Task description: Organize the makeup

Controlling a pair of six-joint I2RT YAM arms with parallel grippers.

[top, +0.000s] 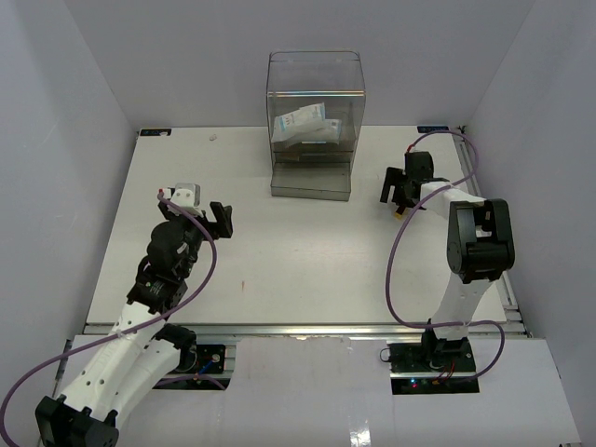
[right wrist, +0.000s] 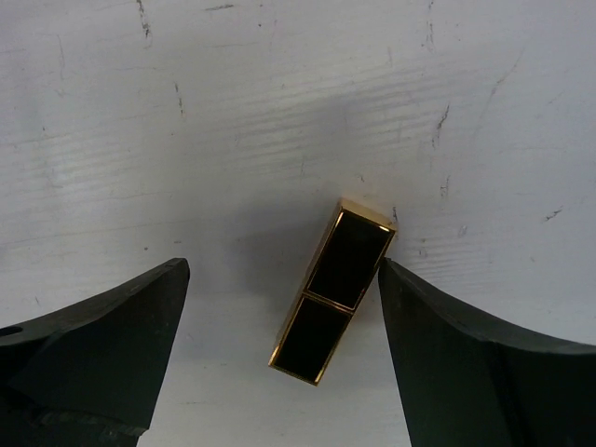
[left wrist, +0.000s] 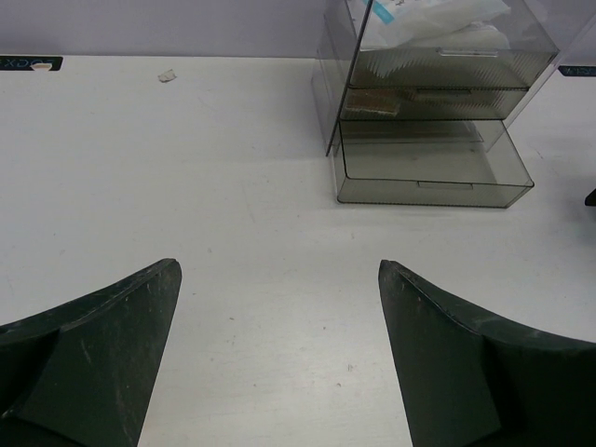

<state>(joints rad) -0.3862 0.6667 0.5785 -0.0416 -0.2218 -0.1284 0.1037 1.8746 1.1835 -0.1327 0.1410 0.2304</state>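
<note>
Right gripper (right wrist: 279,279) is open and straddles the lipstick tube (right wrist: 333,291), a black one with gold trim lying flat on the tabletop (top: 307,261). The tube is near the right edge, toward the far-right corner and right of the drawer box (top: 312,140). In the right wrist view its long axis runs on a steep diagonal from lower left to upper right, so it mostly crosses the closing line but is skewed. It also sits off-centre, with the upper end just beside the right-hand finger and a wider gap on the other side. My read is that a small wrist roll and a sideways shift would square the jaws on the long faces. Otherwise the closer finger likely hits first and spins the tube. Left gripper (top: 222,219) is open with nothing in it, near the left edge and well apart from the tube, so this pick belongs to the right arm. Sachets (top: 303,123) sit in the box's upper compartment, and the bottom drawer is pulled out.
</note>
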